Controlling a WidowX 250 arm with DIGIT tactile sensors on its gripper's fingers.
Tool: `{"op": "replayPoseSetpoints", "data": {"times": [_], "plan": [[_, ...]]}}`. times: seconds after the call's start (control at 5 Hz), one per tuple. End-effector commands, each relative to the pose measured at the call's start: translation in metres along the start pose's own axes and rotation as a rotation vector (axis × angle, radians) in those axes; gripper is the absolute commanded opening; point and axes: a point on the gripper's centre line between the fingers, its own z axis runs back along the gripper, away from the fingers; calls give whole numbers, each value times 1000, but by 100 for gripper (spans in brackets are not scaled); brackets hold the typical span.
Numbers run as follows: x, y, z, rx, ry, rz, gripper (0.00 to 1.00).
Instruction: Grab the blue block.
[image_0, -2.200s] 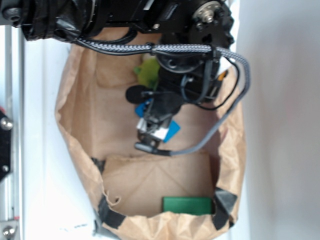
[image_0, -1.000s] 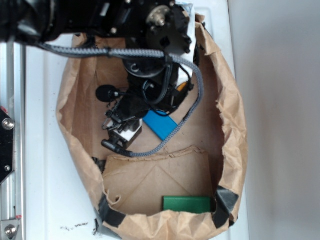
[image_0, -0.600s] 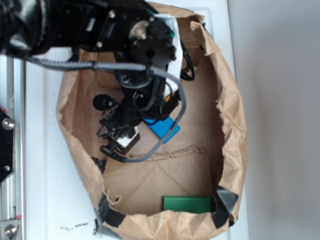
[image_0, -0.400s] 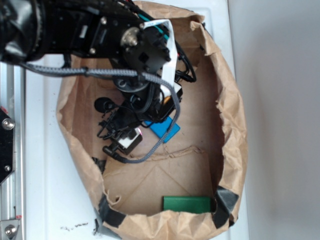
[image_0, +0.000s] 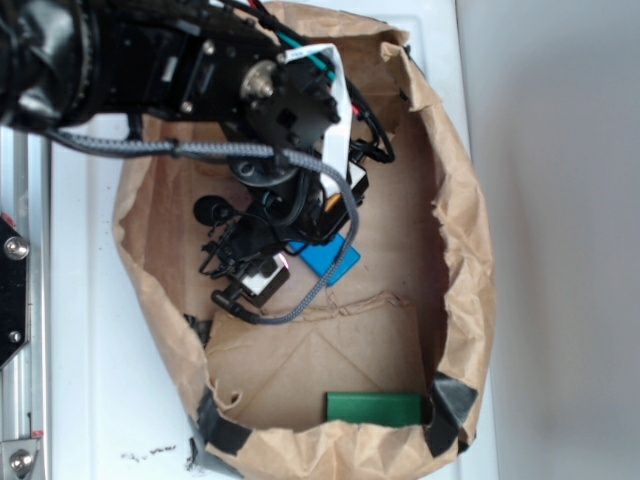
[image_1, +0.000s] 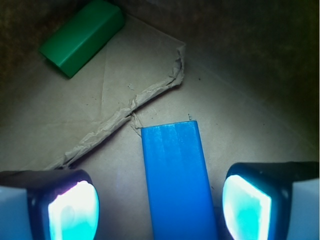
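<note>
- Brown paper bag (image_0: 465, 250) lies open on a white desk (image_0: 90, 380), its creased floor filling the wrist view.
- Nearest the wrist camera, the tool (image_1: 160, 202) has its fingers (image_1: 72, 210) spread apart, touching nothing.
- Between them lies the blue block (image_1: 176, 175), flat on the paper, clear of both pads.
- Beyond it runs a torn paper edge (image_1: 150, 92).
- Farthest, the green block (image_1: 82, 36) sits by the bag wall.

A brown paper bag (image_0: 455, 260) lay open on the white table (image_0: 85, 380), black tape (image_0: 447, 405) at its lower corners. Inside, a dark green block (image_0: 373, 408) rested against the bottom wall, below a torn paper flap (image_1: 135, 107).
</note>
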Motion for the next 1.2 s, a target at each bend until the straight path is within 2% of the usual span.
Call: {"op": "replayPoseSetpoints", "data": {"times": [0.0, 0.4, 1.0], "plan": [[14, -2, -12, 52, -7, -32, 100], [17, -3, -21, 5, 24, -20, 100], [18, 3, -36, 8, 48, -12, 100]]}}
